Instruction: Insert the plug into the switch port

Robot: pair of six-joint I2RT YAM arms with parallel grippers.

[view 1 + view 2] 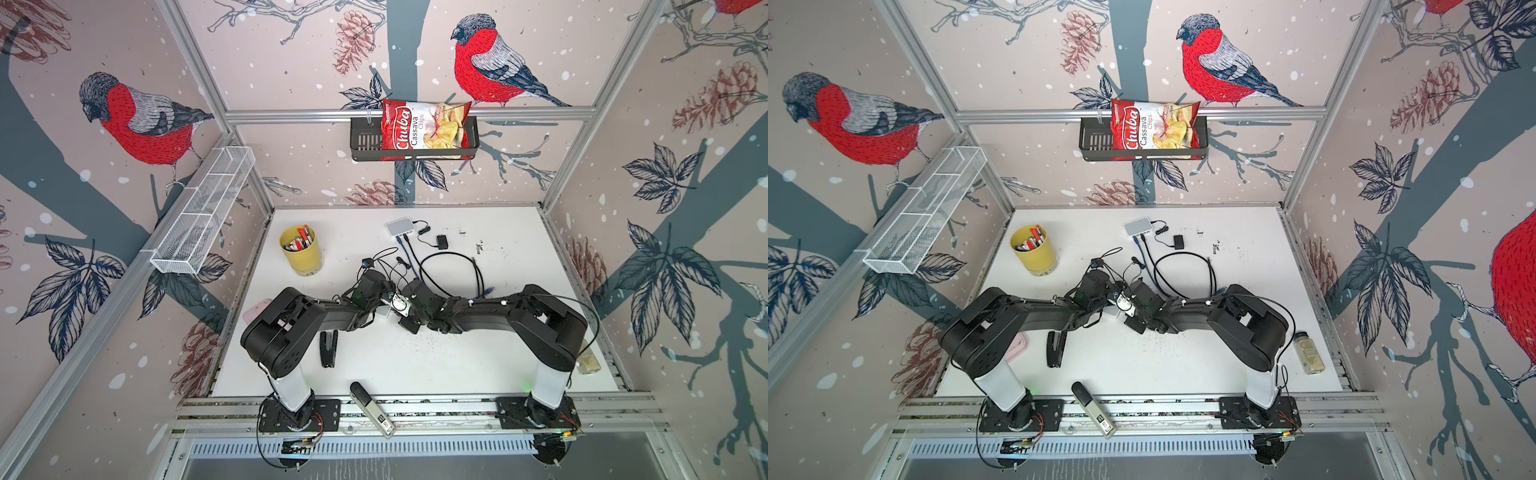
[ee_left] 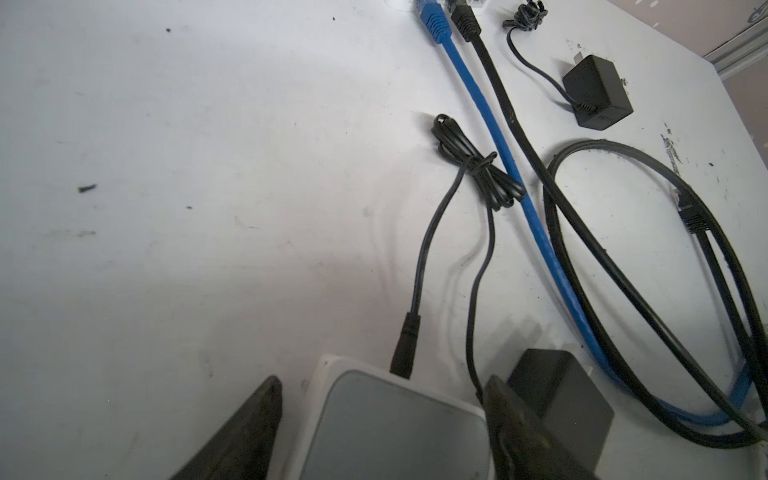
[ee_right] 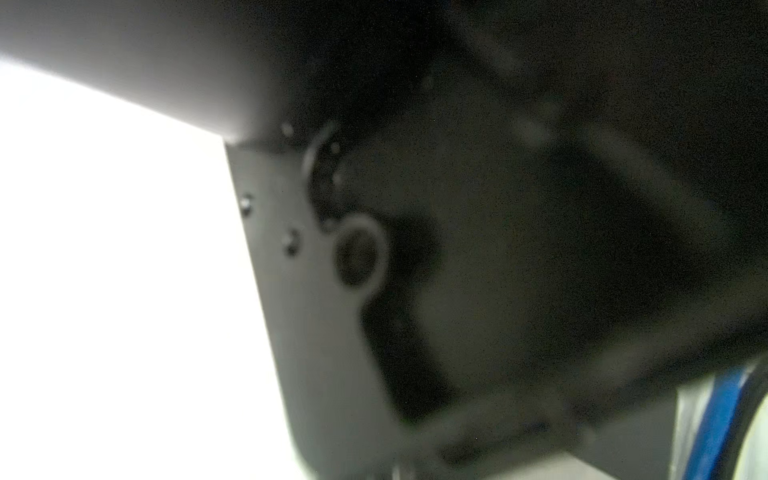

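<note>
In the left wrist view a white switch (image 2: 395, 428) with a grey top lies between the fingers of my left gripper (image 2: 382, 380). The jaws stand wide, not shut on its two sides. A black barrel plug (image 2: 405, 353) meets the switch's far edge; how deep it sits I cannot tell. Its thin cable runs through a tied bundle (image 2: 478, 170) to a black adapter (image 2: 557, 386) beside the switch. In both top views the two wrists meet mid-table over the switch (image 1: 384, 311). The right wrist (image 1: 424, 299) hides its gripper. The right wrist view is only a blurred black arm body.
A second white switch (image 1: 400, 226) at the back holds a blue cable (image 2: 478, 137) and a black cable (image 2: 511, 124). Its adapter (image 2: 598, 93) and a black cable loop (image 1: 453, 270) lie to the right. Also here: yellow pen cup (image 1: 300, 249), stapler (image 1: 328, 349), spice jar (image 1: 1309, 352).
</note>
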